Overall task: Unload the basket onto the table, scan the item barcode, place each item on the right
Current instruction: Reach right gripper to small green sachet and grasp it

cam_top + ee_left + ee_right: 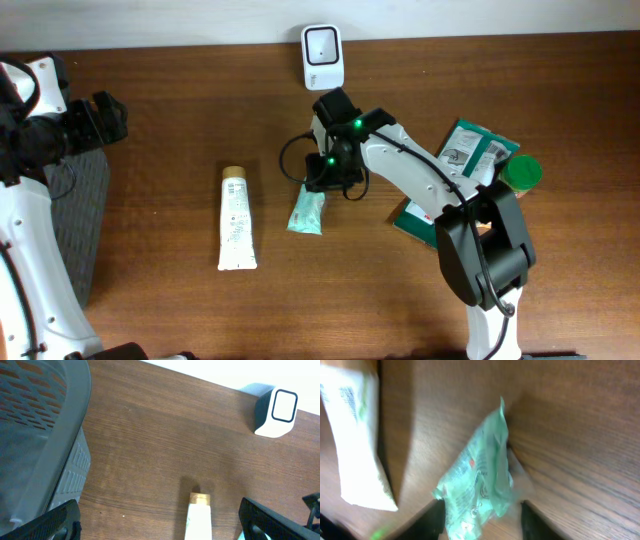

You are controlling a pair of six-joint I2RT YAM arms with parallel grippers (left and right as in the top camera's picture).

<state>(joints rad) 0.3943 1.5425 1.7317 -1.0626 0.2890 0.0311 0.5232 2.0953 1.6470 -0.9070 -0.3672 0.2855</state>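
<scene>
From overhead, a green packet is seen lying flat on the wooden table, below the white scanner that stands at the far edge. A white tube is laid lengthwise to the packet's left, apart from it. The right gripper is lowered over the packet's upper end, while the left gripper is held off at the left, above a grey basket. A pile of green packs is seen to the right. In the left wrist view, the left gripper is spread wide above bare wood, with the basket, the scanner and the tube's cap in sight. In the right wrist view, the packet is framed by the right gripper, one finger set on each side of it; through the blur it cannot be told whether the packet is pinched. The tube is seen at the left.
</scene>
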